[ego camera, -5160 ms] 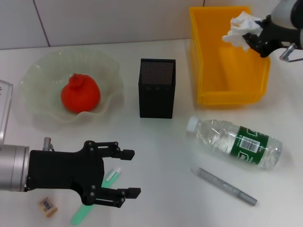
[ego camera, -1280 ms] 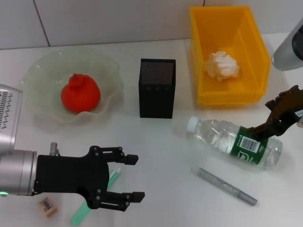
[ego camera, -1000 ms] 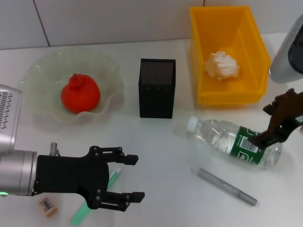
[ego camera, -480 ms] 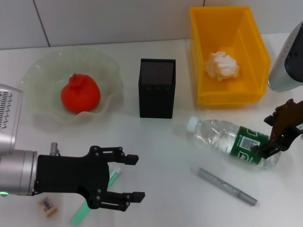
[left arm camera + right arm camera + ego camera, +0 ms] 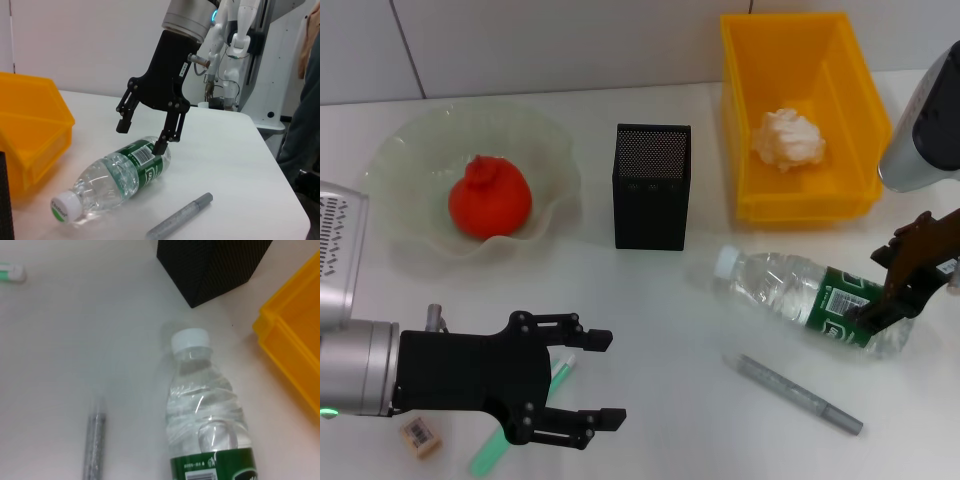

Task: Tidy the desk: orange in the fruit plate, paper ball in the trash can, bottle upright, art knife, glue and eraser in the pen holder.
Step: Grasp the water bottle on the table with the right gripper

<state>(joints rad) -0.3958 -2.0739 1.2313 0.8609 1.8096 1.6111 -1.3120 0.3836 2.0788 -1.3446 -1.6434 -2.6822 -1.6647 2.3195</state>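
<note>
Desk tidy, partly done: two items are put away, the bottle and the small items remain.

The right gripper has its fingers spread open over the labelled base end of the bottle, which lies on its side on the bench. The left gripper, fingers also open, hovers over a green glue stick near the eraser. The orange sits in the fruit plate; the paper ball lies in the trash can. The grey art knife lies beside the bottle; no item shows in the pen holder.
</note>
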